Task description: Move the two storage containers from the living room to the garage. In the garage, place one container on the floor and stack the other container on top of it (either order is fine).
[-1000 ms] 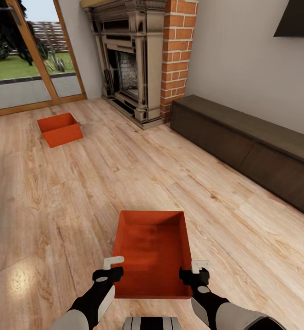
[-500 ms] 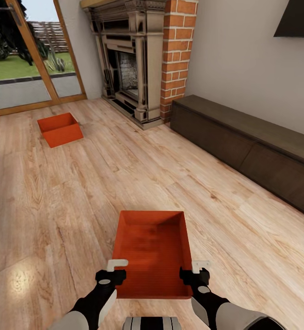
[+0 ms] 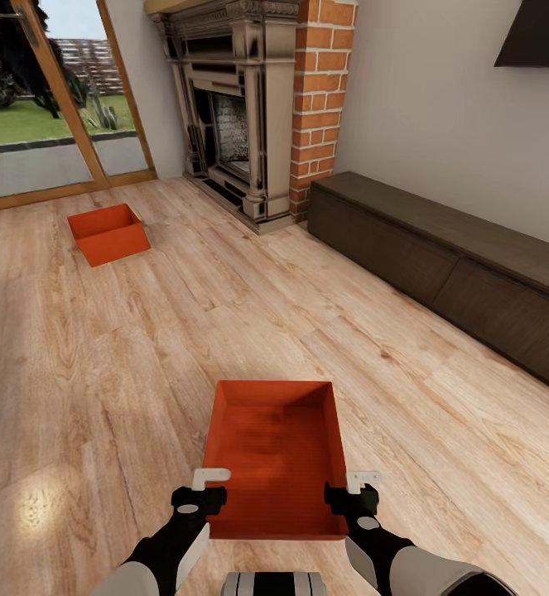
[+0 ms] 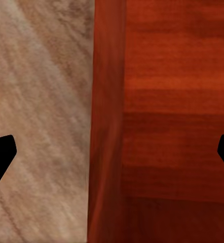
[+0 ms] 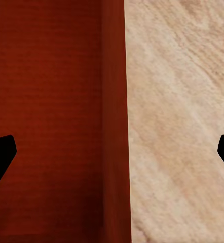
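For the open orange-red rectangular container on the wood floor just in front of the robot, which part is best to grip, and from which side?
Grip the two long thin side walls of the near orange-red container, coming down from above. It has no lid or handles, so the upright rims are what fingers can straddle. The left gripper and right gripper already hang open over opposite walls, one finger inside and one outside each.

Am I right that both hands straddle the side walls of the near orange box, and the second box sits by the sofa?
Not quite. The second box sits by the glass door, as the head view shows. Both hands, left hand and right hand, do straddle the near box.
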Available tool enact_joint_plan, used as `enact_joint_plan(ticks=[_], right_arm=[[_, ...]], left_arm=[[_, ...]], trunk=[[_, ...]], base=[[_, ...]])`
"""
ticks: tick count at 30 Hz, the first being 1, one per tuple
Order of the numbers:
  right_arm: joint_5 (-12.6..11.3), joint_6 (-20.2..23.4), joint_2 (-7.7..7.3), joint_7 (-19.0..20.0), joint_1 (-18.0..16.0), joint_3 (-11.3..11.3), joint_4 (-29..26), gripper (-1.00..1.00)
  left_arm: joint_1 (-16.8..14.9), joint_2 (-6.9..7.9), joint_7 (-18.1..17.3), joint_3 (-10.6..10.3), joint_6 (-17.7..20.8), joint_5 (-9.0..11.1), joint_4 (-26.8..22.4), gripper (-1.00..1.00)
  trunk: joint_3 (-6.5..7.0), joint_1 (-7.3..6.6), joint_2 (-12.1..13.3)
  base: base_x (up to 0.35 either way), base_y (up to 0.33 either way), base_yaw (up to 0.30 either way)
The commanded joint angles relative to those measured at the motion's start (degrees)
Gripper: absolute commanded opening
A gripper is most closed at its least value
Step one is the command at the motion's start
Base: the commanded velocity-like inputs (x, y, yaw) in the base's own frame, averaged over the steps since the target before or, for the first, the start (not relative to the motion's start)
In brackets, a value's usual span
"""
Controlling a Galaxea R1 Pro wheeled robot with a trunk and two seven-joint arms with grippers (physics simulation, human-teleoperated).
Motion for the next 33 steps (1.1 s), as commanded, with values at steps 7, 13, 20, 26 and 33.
enact_joint_plan(ticks=[7,13,20,26,33], right_arm=[[-0.5,-0.2,0.02,-0.2,0.0,0.5,0.1,1.00],[-0.5,-0.2,0.02,-0.2,0.0,0.5,0.0,1.00],[-0.6,-0.2,0.02,-0.2,0.0,0.5,0.1,1.00],[-0.6,-0.2,0.02,-0.2,0.0,0.5,0.1,1.00],[-0.6,-0.2,0.02,-0.2,0.0,0.5,0.1,1.00]], left_arm=[[0.0,1.19,0.4,-0.3,0.3,0.5,-0.1,1.00],[0.0,1.42,0.4,-0.3,0.3,0.7,-0.1,1.00],[0.0,1.35,0.4,-0.3,0.3,0.8,0.0,1.00],[0.0,1.34,0.4,-0.2,0.4,0.9,0.0,1.00],[0.0,1.34,0.4,-0.1,0.4,0.9,0.0,1.00]], trunk=[[-0.04,-0.01,0.0],[-0.04,-0.01,0.0],[-0.04,-0.01,0.0],[-0.04,-0.01,0.0],[-0.04,-0.01,0.0]], base=[[0.000,0.000,0.000],[0.000,0.000,0.000],[0.000,0.000,0.000],[0.000,0.000,0.000],[0.000,0.000,0.000]])
